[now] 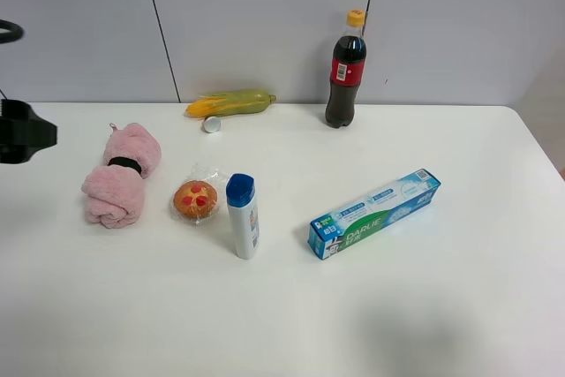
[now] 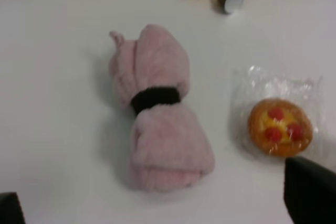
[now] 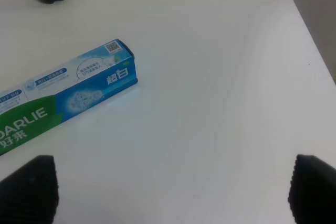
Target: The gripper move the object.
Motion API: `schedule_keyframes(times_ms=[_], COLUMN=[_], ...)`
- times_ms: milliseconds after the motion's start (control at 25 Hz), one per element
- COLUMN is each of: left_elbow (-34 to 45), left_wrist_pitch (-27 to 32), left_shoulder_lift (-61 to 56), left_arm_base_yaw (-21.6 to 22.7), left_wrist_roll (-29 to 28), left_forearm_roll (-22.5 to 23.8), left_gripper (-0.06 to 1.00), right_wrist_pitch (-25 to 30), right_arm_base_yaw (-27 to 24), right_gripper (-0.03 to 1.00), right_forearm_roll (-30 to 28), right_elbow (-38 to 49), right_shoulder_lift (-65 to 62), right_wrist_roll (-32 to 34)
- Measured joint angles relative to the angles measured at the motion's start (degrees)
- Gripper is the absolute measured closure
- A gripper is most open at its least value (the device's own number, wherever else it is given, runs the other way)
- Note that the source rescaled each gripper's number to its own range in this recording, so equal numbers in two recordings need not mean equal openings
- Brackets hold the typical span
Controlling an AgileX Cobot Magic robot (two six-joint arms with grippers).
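A rolled pink towel [image 1: 122, 175] with a black band lies at the table's left; in the left wrist view [image 2: 160, 119] it sits between and just ahead of my fingertips. A wrapped tart [image 1: 196, 199] lies to its right, also in the left wrist view [image 2: 280, 127]. My left gripper [image 2: 157, 208] is open and empty high up, short of the towel; its arm [image 1: 22, 134] shows at the left edge. A blue-green toothpaste box [image 1: 374, 213] lies right of centre, also in the right wrist view [image 3: 63, 103]. My right gripper [image 3: 170, 192] is open and empty, well away from the box, and out of the high view.
A white bottle with a blue cap [image 1: 242, 215] stands mid-table. A cola bottle [image 1: 345, 70], a corn cob [image 1: 231, 104] and a small cap [image 1: 212, 124] are at the back near the wall. The table's right edge [image 3: 310, 40] is close to the right gripper.
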Motion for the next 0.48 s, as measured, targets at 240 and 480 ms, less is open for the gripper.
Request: schedule_keyframes(times_ms=[240, 480], left_elbow=[-7.98, -9.74], left_wrist_pitch=[18.43, 26.55], left_shoulder_lift=[-10.83, -18.74], left_arm_base_yaw=[0.00, 0.00], left_wrist_roll=[1.60, 5.94], left_forearm_roll=[-0.06, -0.20], left_gripper=[-0.04, -0.04], right_wrist_pitch=[0.00, 0.00], right_arm_base_yaw=[0.00, 0.00], right_gripper=[-0.03, -0.03], right_forearm_roll=[0.00, 0.00], right_elbow=[0.00, 0.00], right_shoulder_lift=[0.00, 0.00], right_wrist_roll=[0.00, 0.00])
